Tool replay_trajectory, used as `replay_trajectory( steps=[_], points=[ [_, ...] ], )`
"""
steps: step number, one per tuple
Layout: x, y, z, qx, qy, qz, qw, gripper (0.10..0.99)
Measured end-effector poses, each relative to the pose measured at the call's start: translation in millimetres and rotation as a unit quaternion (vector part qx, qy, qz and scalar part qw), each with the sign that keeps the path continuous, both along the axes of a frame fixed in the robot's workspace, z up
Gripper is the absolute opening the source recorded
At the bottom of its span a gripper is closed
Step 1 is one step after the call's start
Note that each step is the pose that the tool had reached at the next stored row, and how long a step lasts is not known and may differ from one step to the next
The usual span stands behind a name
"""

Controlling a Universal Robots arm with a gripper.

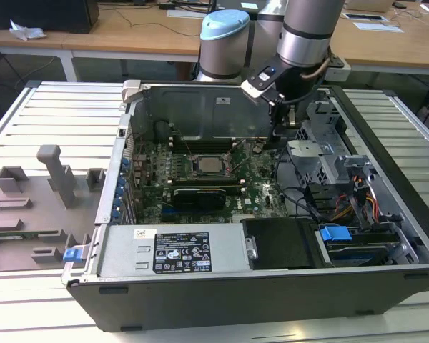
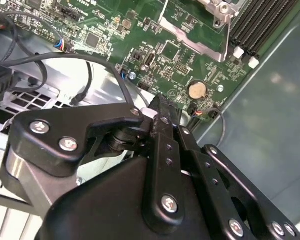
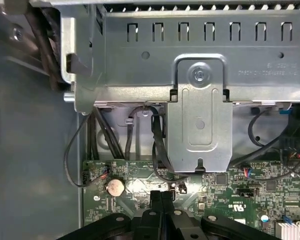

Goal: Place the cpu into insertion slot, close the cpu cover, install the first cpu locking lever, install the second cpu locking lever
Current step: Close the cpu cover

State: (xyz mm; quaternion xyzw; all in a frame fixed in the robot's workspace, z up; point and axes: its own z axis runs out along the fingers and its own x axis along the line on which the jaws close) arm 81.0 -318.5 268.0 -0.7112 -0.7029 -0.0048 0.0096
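Above the board (image 1: 261, 184), close to the coin cell (image 3: 115, 187), the gripper (image 3: 161, 194) hangs with its fingers pressed together and nothing between them. The cpu (image 1: 207, 163) lies in the slot (image 1: 191, 165) with its silvery top showing, well apart from the gripper, toward the exterior view's left. Whether the cover is down I cannot tell. Black cables (image 3: 157, 145) loop just beside the fingers. A careless sideways sweep would likely snag them, and a low descent could knock small board parts.
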Motion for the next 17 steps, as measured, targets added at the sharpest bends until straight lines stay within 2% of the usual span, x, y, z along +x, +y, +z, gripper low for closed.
replay_trajectory(
  steps=[5, 7, 9, 14, 17],
  points=[
    [-0.2, 0.0, -18.8, -0.0001, 0.0001, 0.000, 1.0000, 0.106],
    [-0.2, 0.0, -23.1, 0.0000, 0.0001, 0.000, 1.0000, 0.106],
    [-0.2, 0.0, -26.5, 0.0000, 0.0001, 0.000, 1.0000, 0.106],
    [-2.6, 0.0, -28.6, -0.0001, 0.0000, 0.000, 1.0000, 0.106],
    [-11.8, 0.1, -29.0, 0.0000, 0.0000, 0.000, 1.0000, 0.106]
  ],
)
